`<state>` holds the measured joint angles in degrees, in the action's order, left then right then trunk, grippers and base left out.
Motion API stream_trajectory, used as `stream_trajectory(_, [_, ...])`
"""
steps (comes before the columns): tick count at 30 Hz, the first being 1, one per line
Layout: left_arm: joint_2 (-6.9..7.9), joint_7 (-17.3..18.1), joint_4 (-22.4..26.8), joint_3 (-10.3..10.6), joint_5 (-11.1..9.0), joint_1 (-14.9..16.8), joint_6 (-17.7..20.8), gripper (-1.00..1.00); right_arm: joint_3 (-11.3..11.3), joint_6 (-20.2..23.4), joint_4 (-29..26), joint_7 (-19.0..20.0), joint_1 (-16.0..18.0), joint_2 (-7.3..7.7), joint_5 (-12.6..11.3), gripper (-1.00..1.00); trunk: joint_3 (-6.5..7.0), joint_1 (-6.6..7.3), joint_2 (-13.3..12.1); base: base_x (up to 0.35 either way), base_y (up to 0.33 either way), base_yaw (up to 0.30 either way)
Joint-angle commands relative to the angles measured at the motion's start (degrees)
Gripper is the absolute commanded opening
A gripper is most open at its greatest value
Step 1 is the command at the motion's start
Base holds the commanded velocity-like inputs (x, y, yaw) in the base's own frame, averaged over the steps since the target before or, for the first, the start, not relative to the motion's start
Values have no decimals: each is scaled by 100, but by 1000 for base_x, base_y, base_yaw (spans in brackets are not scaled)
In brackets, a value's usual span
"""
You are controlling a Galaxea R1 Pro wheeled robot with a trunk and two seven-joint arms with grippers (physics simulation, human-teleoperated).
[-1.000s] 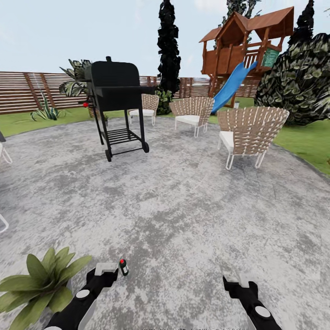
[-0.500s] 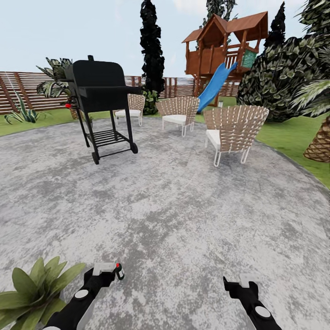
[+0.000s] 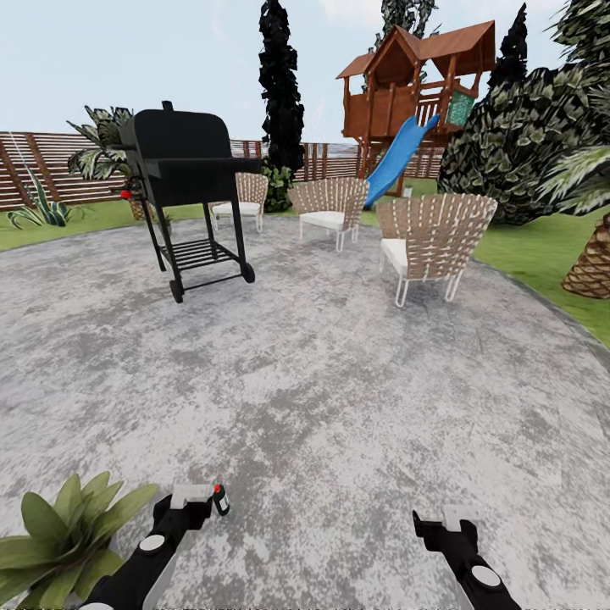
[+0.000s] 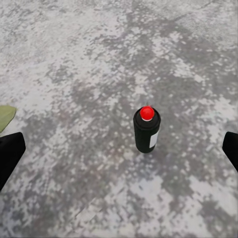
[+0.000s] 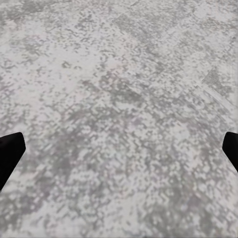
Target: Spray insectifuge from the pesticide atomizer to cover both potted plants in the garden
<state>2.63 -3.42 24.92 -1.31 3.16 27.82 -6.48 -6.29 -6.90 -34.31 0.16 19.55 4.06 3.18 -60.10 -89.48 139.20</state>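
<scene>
While upright, pesticide atomizer [image 4: 147,130] stands beside potted plant [image 3: 63,532].

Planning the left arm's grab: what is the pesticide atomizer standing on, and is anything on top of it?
The pesticide atomizer stands upright on the bare mottled stone patio, below and beyond the open left gripper fingers. A red cap tops it. Its base contact is hidden by the bottle.

The patio [image 3: 339,381] looks like rough mottled stone, the pesticide atomizer [image 4: 147,131] seemingly smooth dark plastic.
</scene>
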Motion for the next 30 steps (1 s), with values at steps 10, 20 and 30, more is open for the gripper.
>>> stream_trajectory(10, [-6,-10,-13,-10,26,4,-20,100,-11,-13,-21,4,5,-2,15,100,-185,-219,404,0,0,0])
stream_trajectory(20, [-14,-9,-13,-5,26,3,-15,100,1,-16,-23,2,5,-10,23,100,-406,-245,418,0,0,0])
stream_trajectory(30, [0,7,80,-51,28,191,88,100,8,7,-409,18,23,8,33,100,-628,-270,431,0,0,0])
